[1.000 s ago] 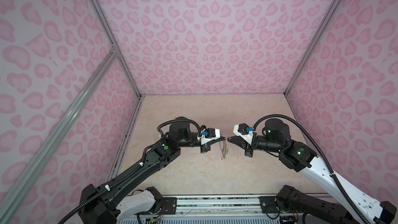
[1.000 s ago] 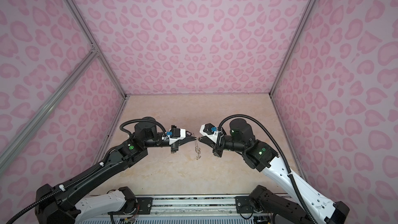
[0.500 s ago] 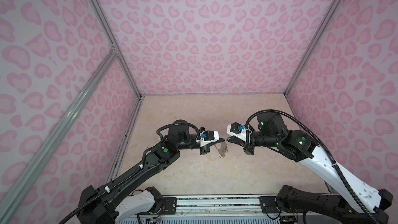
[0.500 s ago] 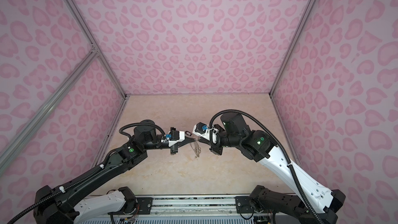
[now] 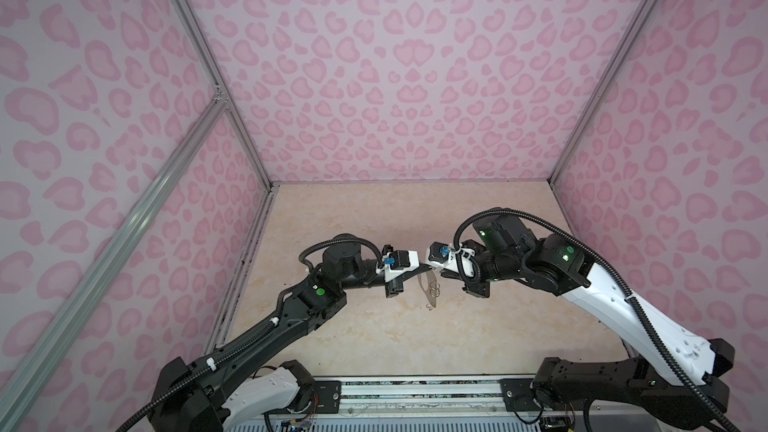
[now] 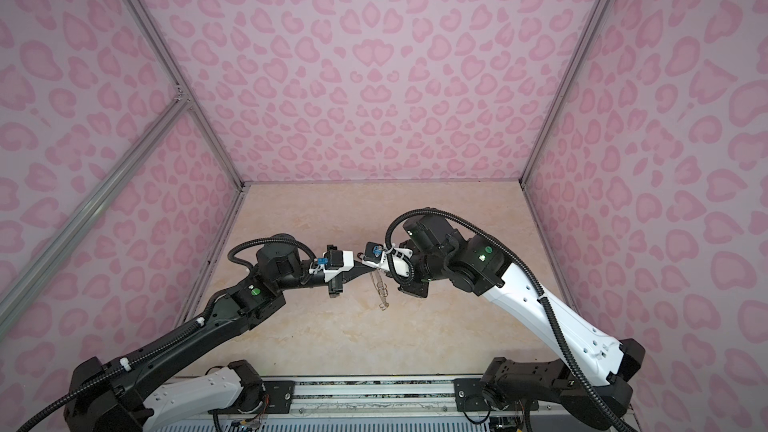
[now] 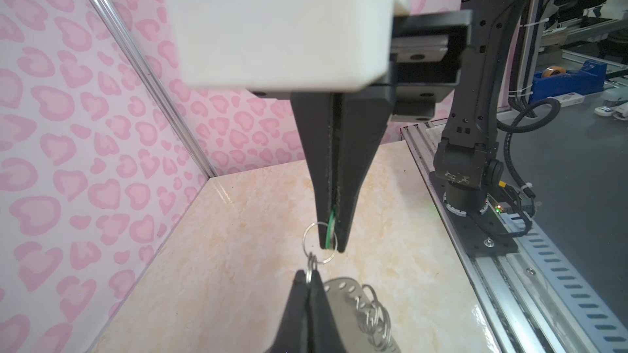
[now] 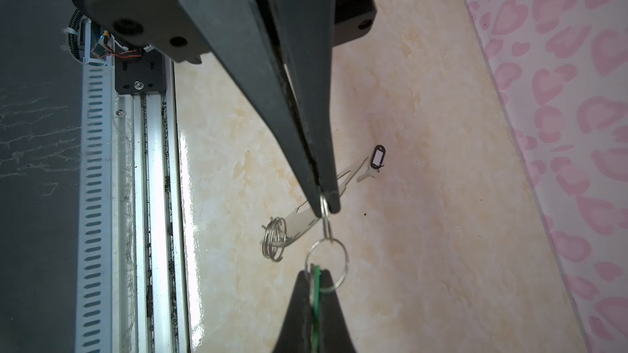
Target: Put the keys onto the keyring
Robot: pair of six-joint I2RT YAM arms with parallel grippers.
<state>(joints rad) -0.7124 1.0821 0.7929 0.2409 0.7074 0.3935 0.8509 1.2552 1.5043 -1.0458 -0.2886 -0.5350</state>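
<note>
- Pinching a small ring [image 8: 326,223] on the edge of the keyring [image 7: 341,302], the left gripper [image 7: 307,275] has its black jaws clenched tight, with only the ring's wire showing past the tips.
- Facing it tip to tip, the right gripper [image 8: 316,271] is clamped on the green-tagged key [image 8: 316,292]. A thin green edge and a sliver of metal show in the seam between its jaws.
- The key's big ring [image 8: 346,264] stands out beyond the right gripper's tips and touches the small ring. Whether the two are threaded together cannot be told.
- The keyring, a flat grey plate with a row of holes along its edge, hangs in the air from the small ring, clear of the table [image 5: 374,338]. In both top views it dangles just below the point where the two grippers meet.
- A bunch of spare rings [image 7: 372,317] hangs from the same edge of the keyring, just beside the left gripper.
- The black-tagged key [image 8: 375,161] lies flat on the table, well apart from both grippers, between them and the pink wall [image 8: 560,130].
- Both arms reach in from the near rail and meet over the middle of the table.
</note>
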